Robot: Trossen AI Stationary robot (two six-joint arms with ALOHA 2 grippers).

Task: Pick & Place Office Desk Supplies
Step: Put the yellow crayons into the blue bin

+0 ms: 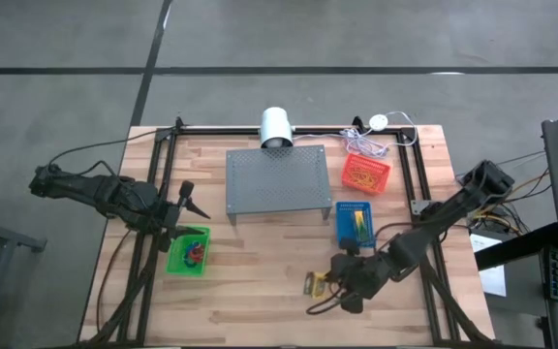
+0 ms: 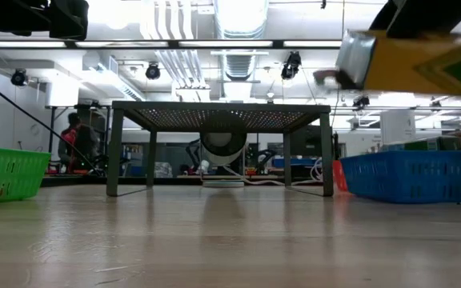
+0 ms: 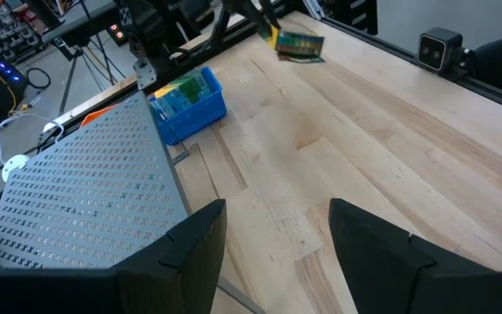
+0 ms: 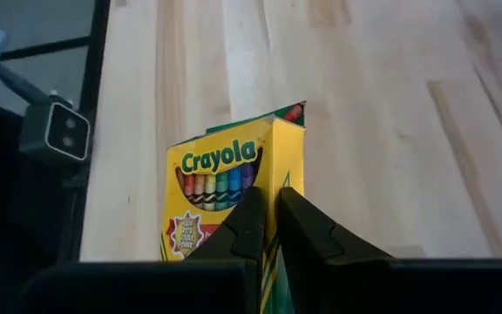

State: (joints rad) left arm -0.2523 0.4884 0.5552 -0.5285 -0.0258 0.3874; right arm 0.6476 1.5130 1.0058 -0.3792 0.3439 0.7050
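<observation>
Overhead, green basket (image 1: 188,252) held red and blue bands (image 1: 195,251); blue basket (image 1: 354,224) crayon boxes; red basket (image 1: 365,174) rubber bands (image 1: 362,175). Right end effector (image 1: 324,283) clamped crayon box (image 4: 225,187); left end effector (image 1: 184,201) gaped empty.

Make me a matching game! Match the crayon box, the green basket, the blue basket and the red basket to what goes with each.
Things:
1. crayon box
2. green basket
3. blue basket
4. red basket

Matches:
A. holds tan rubber bands
B. held by the right gripper
C. has red and blue bands inside, by the left gripper
D. has another crayon box inside

Pairs: 1-B, 2-C, 3-D, 4-A
</observation>
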